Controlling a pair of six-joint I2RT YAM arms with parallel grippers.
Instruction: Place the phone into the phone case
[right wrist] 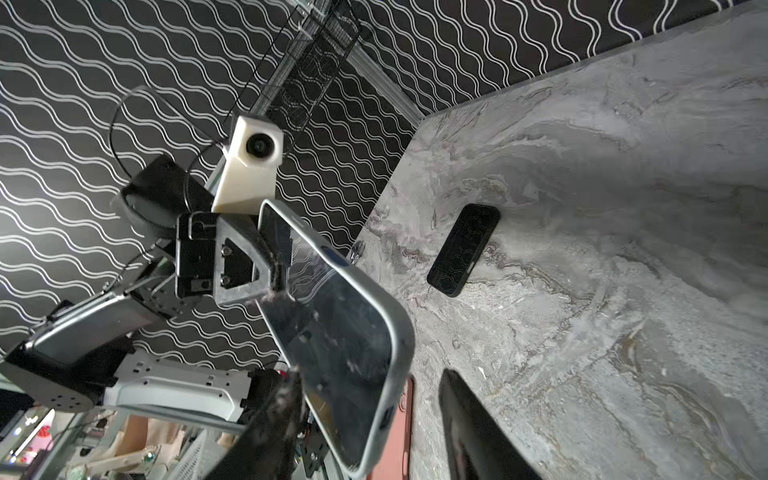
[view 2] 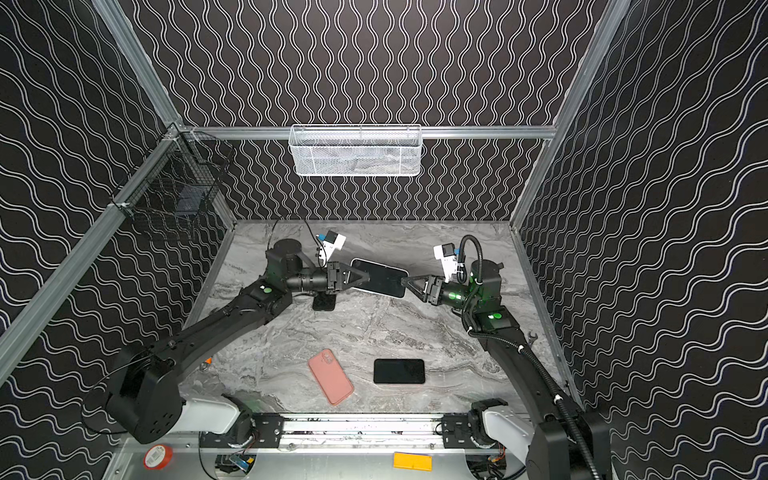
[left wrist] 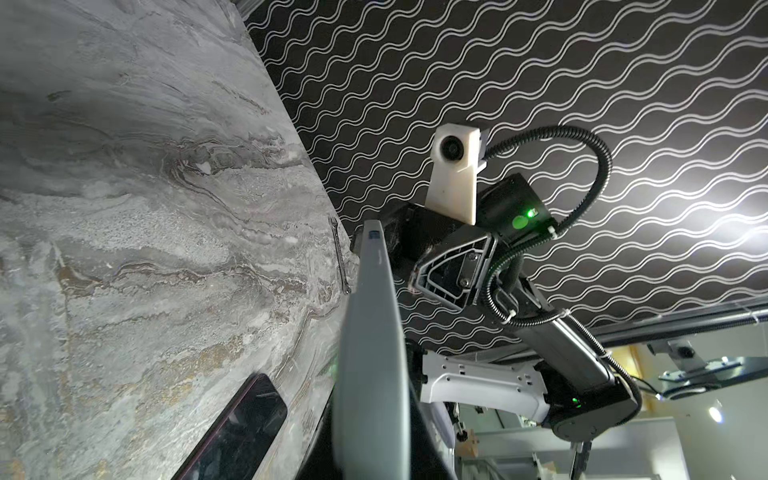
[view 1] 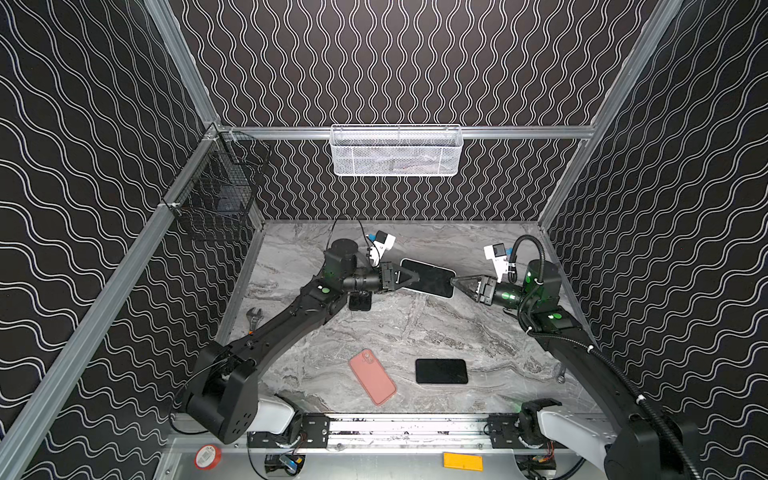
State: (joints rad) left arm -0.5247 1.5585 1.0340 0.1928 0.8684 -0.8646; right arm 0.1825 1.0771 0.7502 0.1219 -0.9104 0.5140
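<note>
Left claw is pinching narrow on one short end of the phone, holding it off the surface. Right claw is straddling the far end, wider, one finger apart. Black phone case is lying by the left wrist. Phone is looking stiff, glossy, slippery, breakable; taking the ends is leaving the long sides free.

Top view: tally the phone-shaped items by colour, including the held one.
pink item: 1
black: 2, the flat phone and the case
grey-rimmed held phone: 1
Total: 4
</note>
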